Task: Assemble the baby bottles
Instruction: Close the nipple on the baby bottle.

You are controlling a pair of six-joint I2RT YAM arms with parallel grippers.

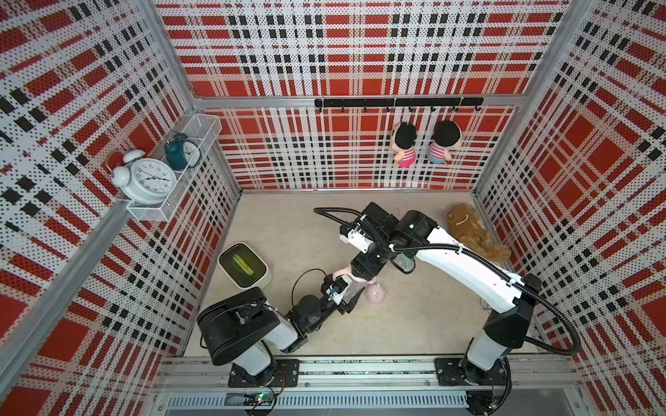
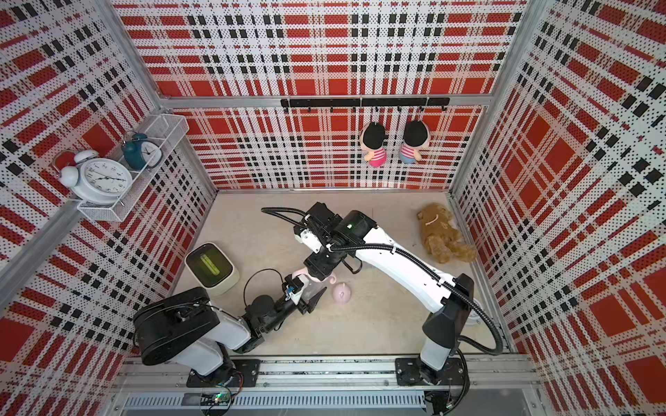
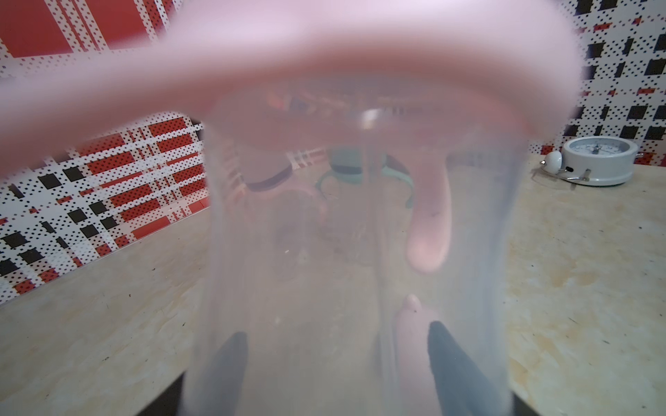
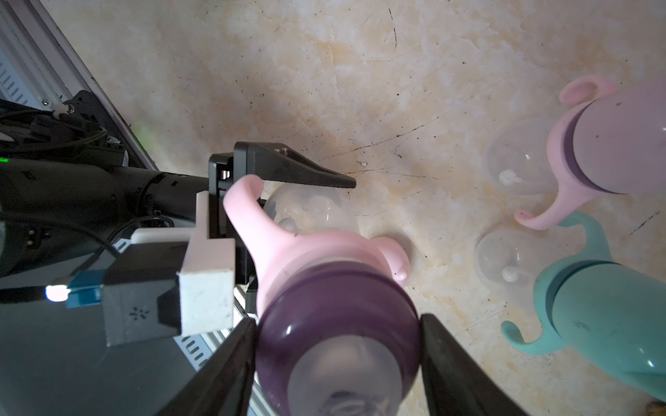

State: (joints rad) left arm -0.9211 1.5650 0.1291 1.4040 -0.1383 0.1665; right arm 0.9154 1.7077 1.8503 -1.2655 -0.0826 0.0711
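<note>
Near the table's middle, my left gripper [image 3: 338, 360] is shut on the clear body of a baby bottle [image 3: 342, 252], whose pink handle ring [image 4: 288, 248] sits at its neck. From above, my right gripper [image 4: 337, 322] is shut on that bottle's purple nipple collar [image 4: 337, 288]. Both left fingers show through the clear body. A loose pink eared dome cap [image 1: 375, 294] lies on the table close by. A capped pink bottle [image 4: 612, 144] and a capped teal bottle [image 4: 605, 317] stand together beyond it, mostly hidden under my right arm in both top views.
A cream box with a green lid [image 1: 245, 265] stands at the left. A brown plush [image 1: 472, 230] lies at the back right. A white alarm clock [image 3: 598, 158] sits on the table. Two dolls [image 1: 405, 144] hang on the back wall, and two clocks [image 1: 147, 180] fill a wall basket.
</note>
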